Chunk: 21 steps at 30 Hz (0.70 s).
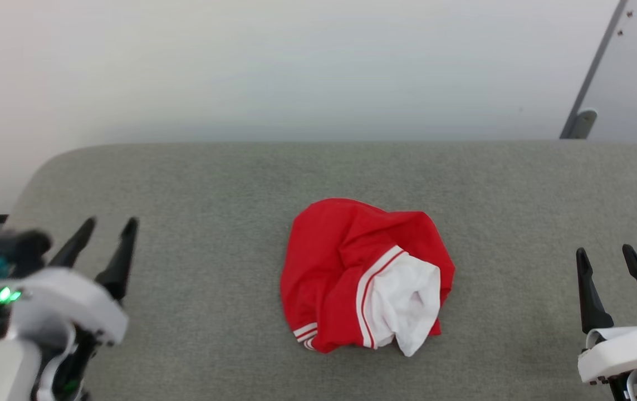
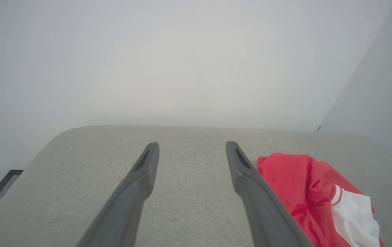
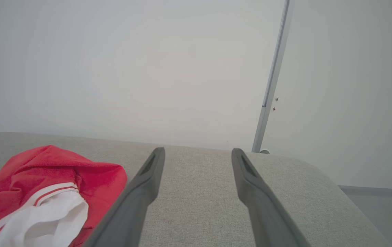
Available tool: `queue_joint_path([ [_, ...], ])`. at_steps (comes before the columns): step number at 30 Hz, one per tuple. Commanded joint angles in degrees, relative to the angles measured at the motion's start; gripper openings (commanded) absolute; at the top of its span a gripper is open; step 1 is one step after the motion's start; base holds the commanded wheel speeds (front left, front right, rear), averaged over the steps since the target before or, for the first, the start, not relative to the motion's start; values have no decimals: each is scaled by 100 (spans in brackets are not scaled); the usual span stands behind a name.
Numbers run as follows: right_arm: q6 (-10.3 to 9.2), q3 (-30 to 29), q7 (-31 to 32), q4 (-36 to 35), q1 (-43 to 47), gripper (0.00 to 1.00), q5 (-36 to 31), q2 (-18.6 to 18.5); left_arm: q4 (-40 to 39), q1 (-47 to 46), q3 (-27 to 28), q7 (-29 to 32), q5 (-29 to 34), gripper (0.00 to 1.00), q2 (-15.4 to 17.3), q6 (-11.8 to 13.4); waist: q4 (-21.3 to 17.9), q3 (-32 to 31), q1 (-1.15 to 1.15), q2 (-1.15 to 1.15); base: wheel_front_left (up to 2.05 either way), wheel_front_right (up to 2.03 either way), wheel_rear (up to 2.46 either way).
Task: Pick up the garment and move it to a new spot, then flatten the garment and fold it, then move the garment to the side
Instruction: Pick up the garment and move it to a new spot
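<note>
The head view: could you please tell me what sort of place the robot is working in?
Probably a lab or test room: a grey fabric-covered table with rounded corners stands against a plain white wall, and a crumpled red-and-white garment lies on it.

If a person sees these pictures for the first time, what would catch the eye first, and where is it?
The bright red garment stands out first, crumpled in a heap at the middle of the grey surface, a white sleeve on its near right side. Next come the left gripper and right gripper, both open and empty, well apart from it on either side.
</note>
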Motion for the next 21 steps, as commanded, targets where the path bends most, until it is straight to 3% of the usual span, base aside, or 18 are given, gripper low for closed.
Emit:
queue_joint_path([
  [1,-8,-23,-6,-23,88,100,10,16,-33,217,106,-192,26,100,42,47,115,-122,0,0,0,0,0],
  [12,-8,-163,-25,-80,278,100,44,9,0,1215,670,-1260,-141,100,72,-2,162,-135,0,0,0,0,0],
  [21,-8,-229,-32,-134,345,100,-6,75,175,1576,895,-1740,-106,100,92,-21,148,-98,0,0,0,0,0],
])
